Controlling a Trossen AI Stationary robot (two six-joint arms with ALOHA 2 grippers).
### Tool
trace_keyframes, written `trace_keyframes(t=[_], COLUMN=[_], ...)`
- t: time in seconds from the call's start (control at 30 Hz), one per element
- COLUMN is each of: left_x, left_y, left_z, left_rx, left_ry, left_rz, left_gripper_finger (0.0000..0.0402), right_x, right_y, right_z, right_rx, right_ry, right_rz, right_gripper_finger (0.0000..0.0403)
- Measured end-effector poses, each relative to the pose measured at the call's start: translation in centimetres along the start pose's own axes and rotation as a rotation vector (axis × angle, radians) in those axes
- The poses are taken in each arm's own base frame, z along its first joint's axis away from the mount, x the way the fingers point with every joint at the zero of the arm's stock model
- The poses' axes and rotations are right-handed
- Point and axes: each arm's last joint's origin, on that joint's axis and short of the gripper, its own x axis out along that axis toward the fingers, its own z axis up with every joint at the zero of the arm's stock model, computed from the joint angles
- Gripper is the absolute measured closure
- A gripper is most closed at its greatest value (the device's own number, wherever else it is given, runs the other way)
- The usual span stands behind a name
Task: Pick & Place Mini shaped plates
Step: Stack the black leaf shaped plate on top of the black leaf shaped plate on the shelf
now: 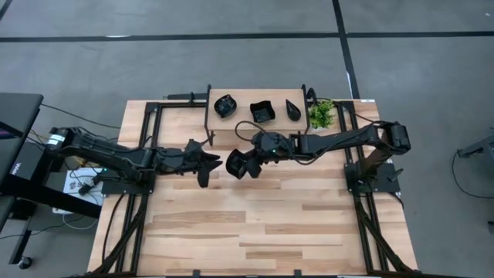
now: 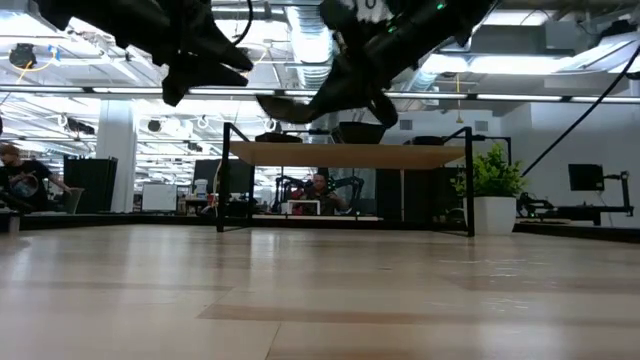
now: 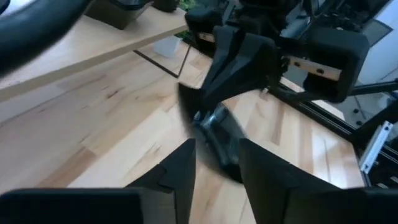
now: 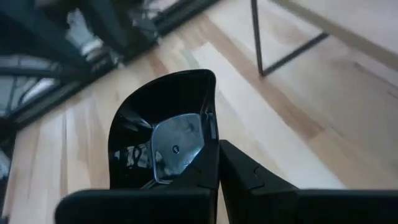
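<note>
The right gripper is pinched shut on the rim of a glossy black plate, holding it in the air above the middle of the table. The left gripper hovers just beside it with its fingers parted and nothing between them.

The plate looks stiff, light and slippery, and would likely chip if dropped. Its thin raised rim seems the best place to pinch, as the right gripper does.

Four plates are visible: the held one and three on the raised wooden shelf, a round one, a squarish one and a leaf-shaped one. One potted plant stands beside the shelf.
</note>
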Motion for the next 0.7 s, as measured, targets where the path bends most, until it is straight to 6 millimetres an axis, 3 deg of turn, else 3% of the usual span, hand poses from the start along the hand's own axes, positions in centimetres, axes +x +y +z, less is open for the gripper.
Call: trace_keyframes(t=[0.33, 0.7], left_x=[1.7, 3.0], left_y=[0.2, 0.8], left_z=[-1.7, -3.3], left_rx=[0.038, 0.091], left_ry=[0.070, 0.119], left_rz=[0.079, 0.198], left_gripper_finger=[0.0257, 0.0258], right_x=[3.0, 3.3], right_y=[-0.5, 0.0], right_z=[-1.8, -2.1], right_rx=[0.016, 0.016], right_ry=[0.003, -0.012], right_rz=[-0.086, -0.090], right_gripper_finger=[0.0401, 0.0401])
